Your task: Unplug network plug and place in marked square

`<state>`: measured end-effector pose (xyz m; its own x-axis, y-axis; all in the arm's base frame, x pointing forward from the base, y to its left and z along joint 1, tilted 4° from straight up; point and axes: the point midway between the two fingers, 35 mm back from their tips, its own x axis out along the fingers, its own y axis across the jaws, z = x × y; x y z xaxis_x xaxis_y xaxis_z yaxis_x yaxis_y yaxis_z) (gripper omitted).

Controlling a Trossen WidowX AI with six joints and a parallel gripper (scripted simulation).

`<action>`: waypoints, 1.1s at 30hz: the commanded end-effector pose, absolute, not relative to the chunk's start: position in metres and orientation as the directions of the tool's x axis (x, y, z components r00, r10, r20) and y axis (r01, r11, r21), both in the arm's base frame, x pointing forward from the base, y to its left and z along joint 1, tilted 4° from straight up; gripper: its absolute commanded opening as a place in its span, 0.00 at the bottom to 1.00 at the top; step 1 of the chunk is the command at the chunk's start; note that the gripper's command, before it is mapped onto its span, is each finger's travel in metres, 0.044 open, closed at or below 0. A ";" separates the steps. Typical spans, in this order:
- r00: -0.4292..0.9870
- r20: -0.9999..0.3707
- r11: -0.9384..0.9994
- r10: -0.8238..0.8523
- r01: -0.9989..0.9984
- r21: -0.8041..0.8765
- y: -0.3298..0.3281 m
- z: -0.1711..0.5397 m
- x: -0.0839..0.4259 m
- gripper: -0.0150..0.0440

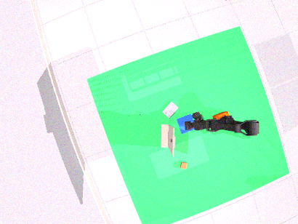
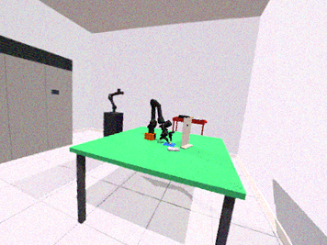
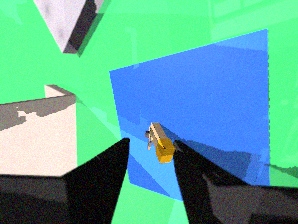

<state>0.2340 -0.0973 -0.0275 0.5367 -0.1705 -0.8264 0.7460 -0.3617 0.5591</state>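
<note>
Showing between two parted gripper fingers: one plug [image 3: 162, 145].

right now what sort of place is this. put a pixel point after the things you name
Probably a robotics lab or workroom: a black arm [image 1: 222, 125] [image 2: 156, 110] on a green table [image 1: 232, 156] [image 2: 155, 166], a second arm on a black pedestal [image 2: 121, 122], and a tiled floor [image 1: 120, 14] [image 2: 38, 198].

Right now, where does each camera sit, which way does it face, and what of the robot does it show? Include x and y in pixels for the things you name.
Top: high above the table [image 1: 225, 156] [image 2: 130, 155], facing down; shows the arm [image 1: 225, 125] [image 2: 156, 108] from above.
Exterior: off beyond a table edge, looking across at table and arm; the whole arm shows small.
Wrist: on the arm near the claw [image 3: 152, 142], facing the blue square [image 1: 183, 124] [image 3: 200, 95]; only the dark fingers show.
Shared: top and wrist both show the blue square and upright panel [image 1: 168, 136] [image 3: 37, 140].
</note>
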 end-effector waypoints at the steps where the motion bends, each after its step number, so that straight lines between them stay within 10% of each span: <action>1: 0.538 -0.825 -0.360 -0.170 0.746 0.561 -0.097 -0.025 0.233 0.52; 33: 0.535 -0.827 -0.362 -0.172 0.746 0.558 -0.095 -0.009 0.222 0.52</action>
